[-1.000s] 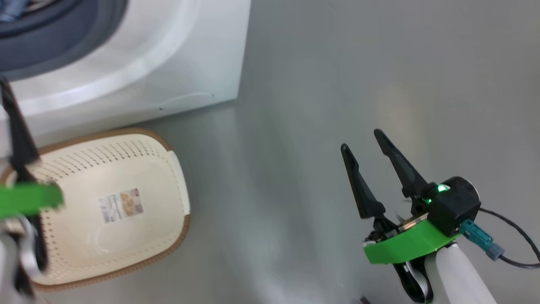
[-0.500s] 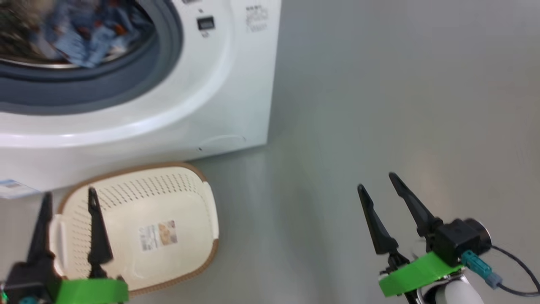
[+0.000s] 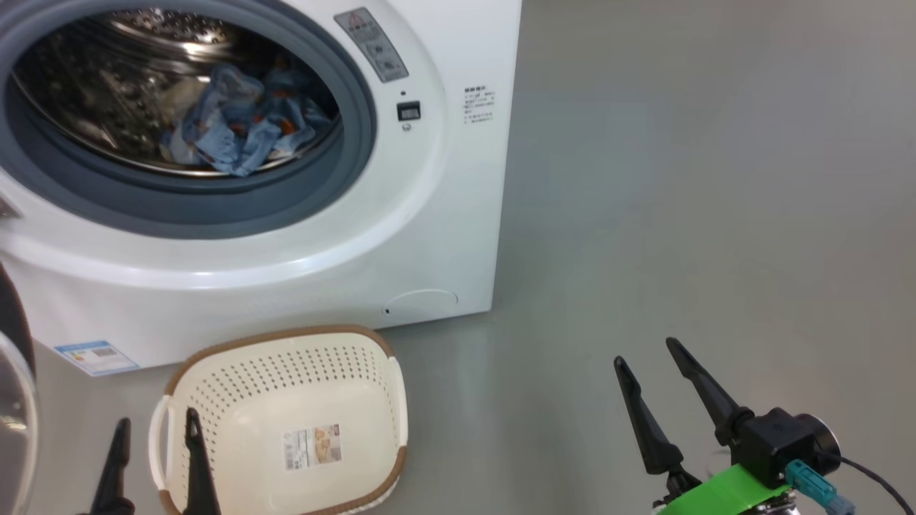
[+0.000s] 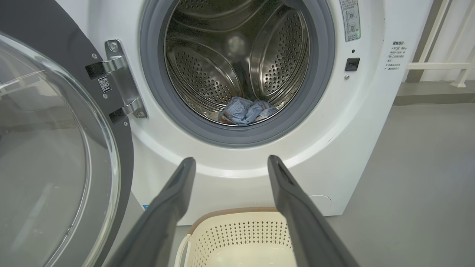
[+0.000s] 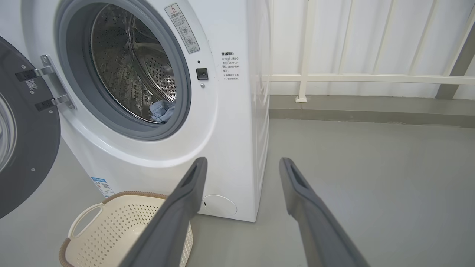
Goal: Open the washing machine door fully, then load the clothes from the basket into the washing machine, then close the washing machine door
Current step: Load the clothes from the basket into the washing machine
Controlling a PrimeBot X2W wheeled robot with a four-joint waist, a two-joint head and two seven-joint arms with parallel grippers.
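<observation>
Door (image 4: pixel 48 155) standing wide open; clothes (image 3: pixel 240 129) lying in washer (image 3: pixel 444 214) drum; basket (image 3: pixel 286 365) sitting empty. Left claw (image 3: pixel 157 418), right claw (image 3: pixel 645 352) hovering spread, holding nothing. Door closing remaining.

The head camera looks down from above at the washer (image 3: pixel 444 214) and basket (image 3: pixel 286 372). Both wrist cameras sit low, facing the washer's front. All three see both.
</observation>
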